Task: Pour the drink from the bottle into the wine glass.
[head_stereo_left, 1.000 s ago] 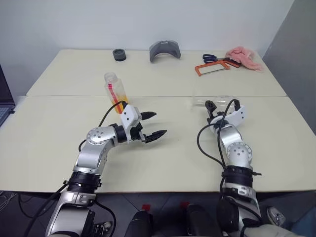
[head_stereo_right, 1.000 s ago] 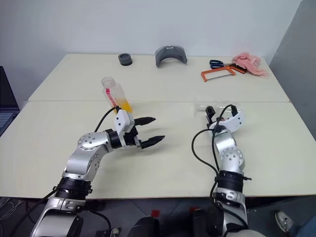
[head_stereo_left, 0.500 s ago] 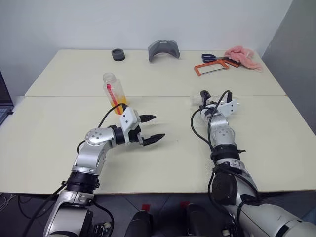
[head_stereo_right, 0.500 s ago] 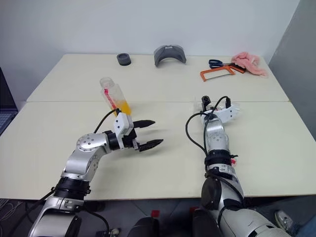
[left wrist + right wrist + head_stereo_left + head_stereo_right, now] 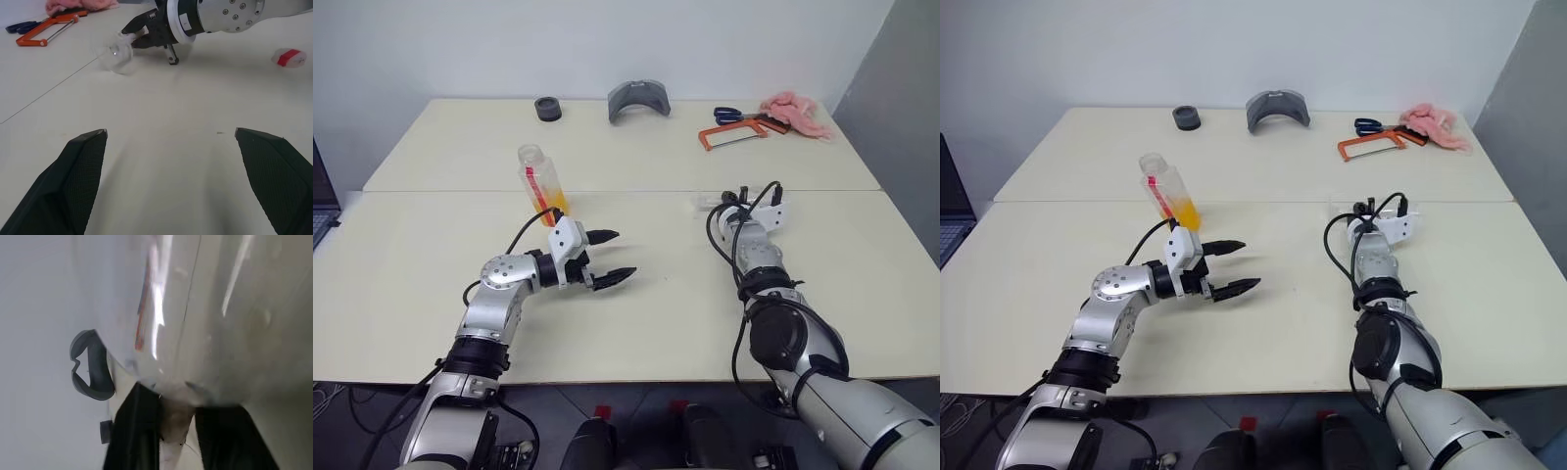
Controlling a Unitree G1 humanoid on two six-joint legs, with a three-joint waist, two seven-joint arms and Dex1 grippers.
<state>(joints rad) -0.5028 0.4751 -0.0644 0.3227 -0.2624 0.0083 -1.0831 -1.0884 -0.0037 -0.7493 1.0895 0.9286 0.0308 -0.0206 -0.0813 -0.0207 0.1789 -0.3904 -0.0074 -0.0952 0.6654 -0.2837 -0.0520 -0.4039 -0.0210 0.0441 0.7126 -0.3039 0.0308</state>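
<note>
I get bright, even overhead light with soft shadows on the counter point(image 5: 431, 264); in my right wrist view the wine glass point(image 5: 205, 318) is a streaky, glaring, out-of-focus blur

My table point(image 5: 431, 264) is a pale cream all over. On it the bottle point(image 5: 540, 183) is clear plastic with an open mouth and a red strip down its side, and the drink point(image 5: 554, 209) glows orange-yellow in its lower part. The wine glass point(image 5: 116, 57) is colourless, see-through. My two claws, the left gripper point(image 5: 610, 257) and the right gripper point(image 5: 138, 35), have black fingers on silver-grey and white arms. Further back lie an orange hacksaw point(image 5: 735, 133), blue-handled scissors point(image 5: 732, 116), a pink cloth point(image 5: 796, 111), a grey curved piece point(image 5: 639, 100) and a dark grey ring point(image 5: 547, 108).
</note>
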